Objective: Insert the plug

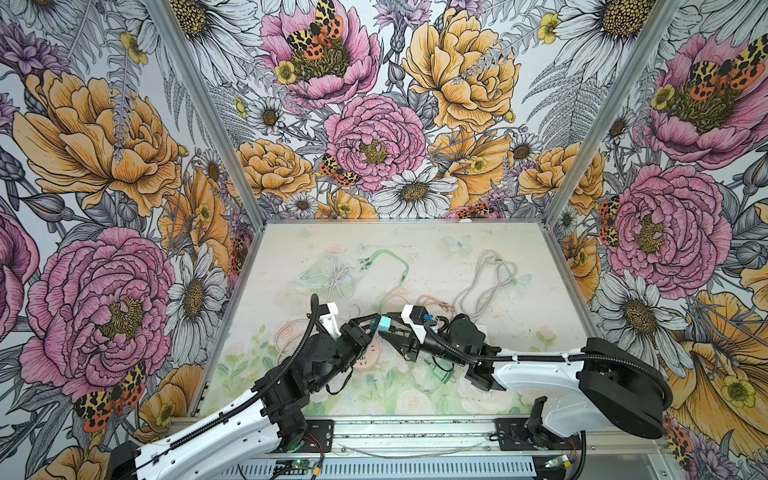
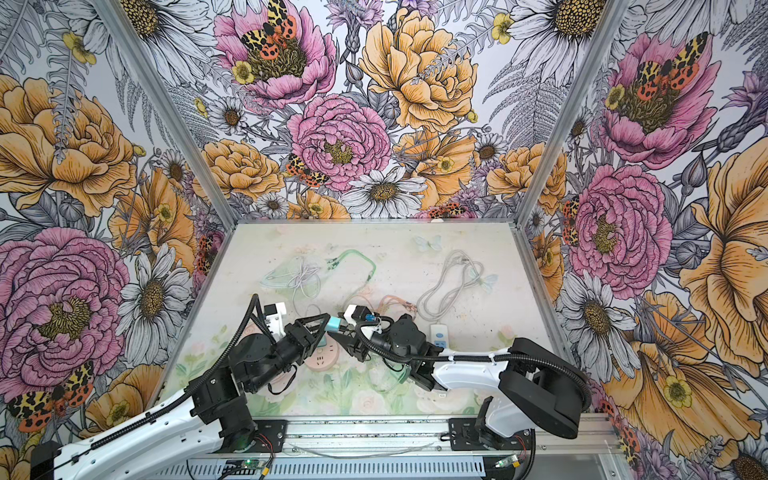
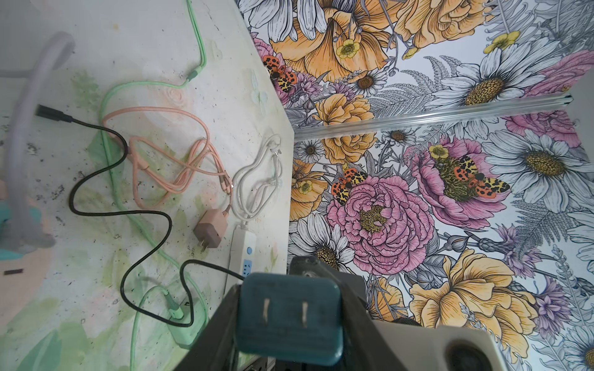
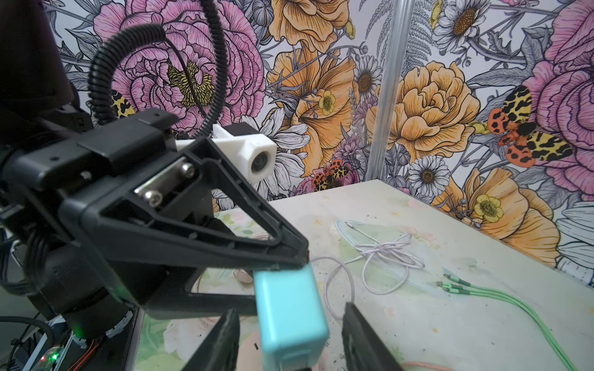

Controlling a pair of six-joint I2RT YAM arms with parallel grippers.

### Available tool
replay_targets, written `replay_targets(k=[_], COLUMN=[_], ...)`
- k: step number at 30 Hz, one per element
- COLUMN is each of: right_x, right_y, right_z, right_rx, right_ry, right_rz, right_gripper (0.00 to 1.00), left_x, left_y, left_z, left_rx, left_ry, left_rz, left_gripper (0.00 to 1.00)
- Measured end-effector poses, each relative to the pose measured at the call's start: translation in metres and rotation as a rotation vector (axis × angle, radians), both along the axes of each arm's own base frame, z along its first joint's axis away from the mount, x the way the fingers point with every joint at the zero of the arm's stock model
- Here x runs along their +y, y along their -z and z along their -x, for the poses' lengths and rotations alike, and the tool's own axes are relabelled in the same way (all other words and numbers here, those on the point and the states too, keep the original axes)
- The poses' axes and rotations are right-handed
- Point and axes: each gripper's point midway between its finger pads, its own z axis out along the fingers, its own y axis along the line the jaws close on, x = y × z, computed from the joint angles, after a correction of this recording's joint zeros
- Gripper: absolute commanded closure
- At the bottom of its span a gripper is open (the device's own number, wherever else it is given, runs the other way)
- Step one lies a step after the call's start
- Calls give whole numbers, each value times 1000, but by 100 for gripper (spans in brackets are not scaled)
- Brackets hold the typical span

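Observation:
The plug (image 1: 385,323) (image 2: 335,323) is a small teal charger block held above the table. My left gripper (image 1: 376,323) (image 2: 328,323) is shut on it. In the left wrist view the plug (image 3: 289,316) shows its two metal prongs, facing the camera. My right gripper (image 1: 390,326) (image 2: 339,326) faces the left one, tip to tip. In the right wrist view it (image 4: 291,310) stands open around the plug (image 4: 289,321), with a gap on each side. A round pink socket (image 2: 322,358) lies on the table under the left gripper, partly hidden.
A white power strip (image 2: 439,335) (image 3: 244,249) with a coiled white cord lies to the right. A pink charger (image 3: 209,229), a green charger (image 3: 188,324), and pink, green and black cables (image 3: 96,180) are strewn over the table. White and green cables (image 4: 501,297) lie farther back.

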Motion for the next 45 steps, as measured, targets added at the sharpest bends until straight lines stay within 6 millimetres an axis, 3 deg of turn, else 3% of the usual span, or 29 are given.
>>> replay_targets(k=[8, 11, 16, 21, 25, 29, 31, 34, 36, 39, 41, 45], right_x=[3, 4, 1, -2, -1, 1, 1, 1, 1, 1, 0, -9], right_y=[4, 9, 7, 8, 11, 13, 11, 6, 7, 11, 15, 27], right_z=[-3, -4, -5, -7, -8, -8, -8, -10, -12, -9, -7, 2], right_rx=[22, 28, 41, 47, 56, 62, 58, 60, 74, 107, 131, 152], right_ry=[-6, -6, -4, 3, -2, -9, -13, -17, -19, -38, -55, -100], right_rz=[-18, -12, -36, -54, -55, -31, -5, 64, 137, 247, 330, 512], right_gripper=[54, 68, 70, 79, 100, 100, 100, 100, 100, 100, 100, 100], left_x=[-3, -5, -9, -13, -12, -7, 1, 24, 47, 80, 97, 125], left_y=[-2, 2, 2, 1, 4, 4, -1, -29, -56, -76, -71, -42], left_z=[-2, -3, -6, -8, -9, -6, -3, 2, 5, 12, 14, 13], left_rx=[-6, 1, -2, -5, -1, 2, 2, -29, -67, -98, -86, -10], left_ry=[1, 1, 3, 4, -4, -3, -7, -48, -96, -165, -199, -251], left_rz=[9, -2, 3, 7, -2, -51, -97, -150, -167, -208, -267, -459], left_gripper=[77, 77, 77, 76, 55, 47, 44, 41, 41, 42, 43, 43])
